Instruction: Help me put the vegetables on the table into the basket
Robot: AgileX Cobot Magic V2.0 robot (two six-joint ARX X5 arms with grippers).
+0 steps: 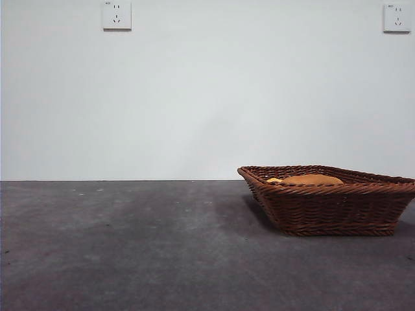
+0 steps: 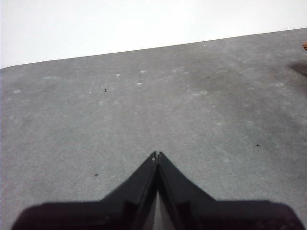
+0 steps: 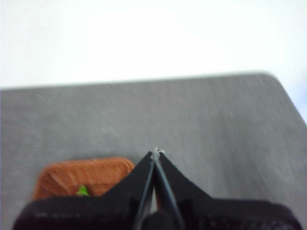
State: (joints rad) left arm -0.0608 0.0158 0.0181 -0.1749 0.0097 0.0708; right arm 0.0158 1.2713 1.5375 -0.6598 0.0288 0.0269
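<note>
The brown woven basket [image 1: 327, 201] sits on the dark grey table [image 1: 130, 246] at the right. Over its rim I see the top of the orange-brown potato-like lump [image 1: 312, 179] and a yellow bit of the corn cob [image 1: 274, 180]. The eggplant is hidden. In the right wrist view the basket [image 3: 84, 177] lies below my right gripper [image 3: 157, 153], with a small green bit [image 3: 82, 191] inside it; that gripper is shut and empty. My left gripper [image 2: 157, 155] is shut and empty above bare table [image 2: 144, 105]. Neither arm shows in the front view.
A white wall with two sockets [image 1: 117, 15] [image 1: 397, 17] stands behind the table's far edge. A sliver of the basket [image 2: 304, 46] shows at the edge of the left wrist view. A rounded table corner [image 3: 271, 76] shows in the right wrist view.
</note>
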